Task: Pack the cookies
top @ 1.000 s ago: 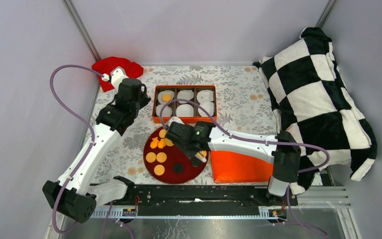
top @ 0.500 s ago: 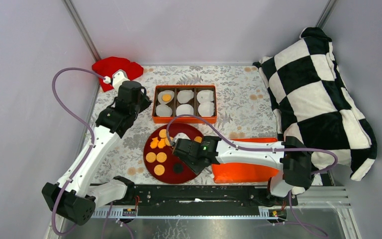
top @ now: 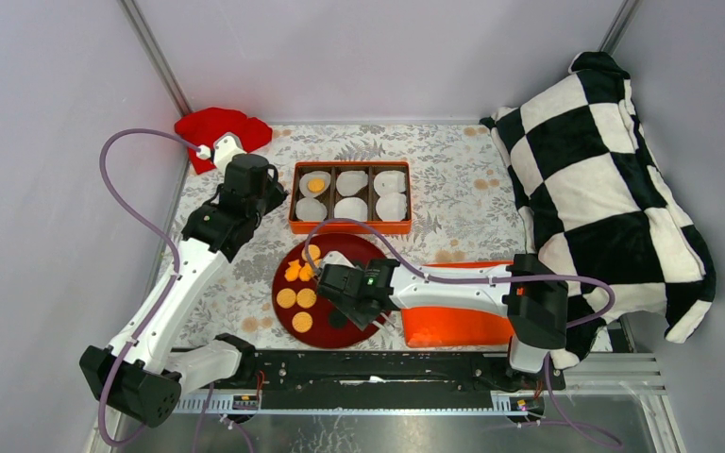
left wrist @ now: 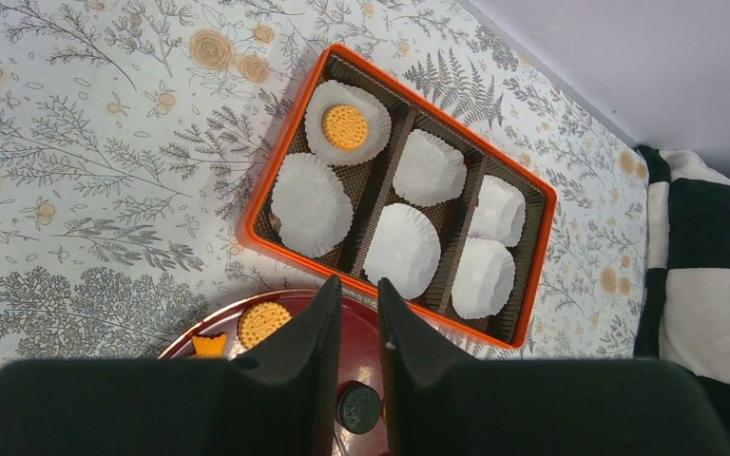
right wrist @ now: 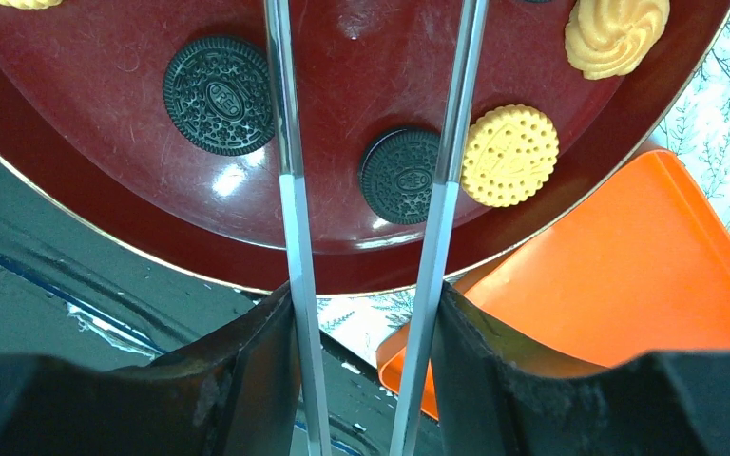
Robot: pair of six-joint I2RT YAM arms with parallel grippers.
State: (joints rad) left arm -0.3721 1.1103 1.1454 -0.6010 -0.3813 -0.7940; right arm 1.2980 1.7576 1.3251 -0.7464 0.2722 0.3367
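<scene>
Several tan round cookies (top: pixel 286 298) and a black one (right wrist: pixel 219 95) lie on the dark red plate (top: pixel 357 243). My right gripper (top: pixel 347 283) hovers over the plate, shut on white tongs (right wrist: pixel 285 142). The tongs' blades are spread, and a black cookie (right wrist: pixel 399 176) lies against the right blade, next to a tan cookie (right wrist: pixel 509 155). The orange box (top: pixel 349 227) holds white paper cups (left wrist: pixel 311 204), and one cup has a tan cookie (left wrist: pixel 345 126) in it. My left gripper (left wrist: pixel 355 285) hangs left of the orange box with its fingers nearly together, holding nothing.
An orange lid (top: pixel 453 316) lies right of the plate. A checkered pillow (top: pixel 614 189) fills the right side. A red cloth (top: pixel 217 127) sits in the far left corner. A black rail (top: pixel 378 368) runs along the near edge.
My right gripper has moved with the tongs from the plate's far side toward its near side, then a little left. The left arm has barely moved.
</scene>
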